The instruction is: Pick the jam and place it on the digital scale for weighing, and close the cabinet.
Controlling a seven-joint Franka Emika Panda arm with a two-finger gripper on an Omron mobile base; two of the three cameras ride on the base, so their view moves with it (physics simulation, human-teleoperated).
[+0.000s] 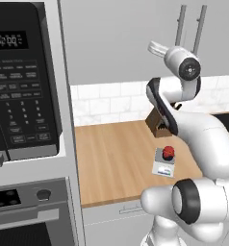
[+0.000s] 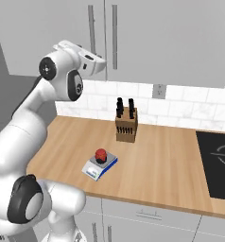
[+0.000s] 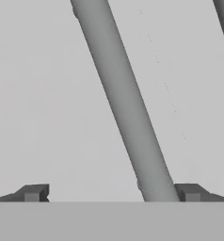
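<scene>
Fingers [image 3: 36, 192] are spread wide, empty, right by the cabinet's bar handle [image 3: 125, 103]. Your jam [image 2: 101, 154] sits on the digital scale [image 2: 100, 166]. Push crooked and you could slip off the door.

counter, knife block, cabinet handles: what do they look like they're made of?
Counter: looks like wood, matte, with warm tan plank grain lines.
Knife block: looks like darker brown wood, with black handles sticking out of the top.
Cabinet handles: smooth grey round bars, possibly brushed metal; no shine visible, so painted or plastic is equally possible. The doors are flat matte grey slabs.
</scene>
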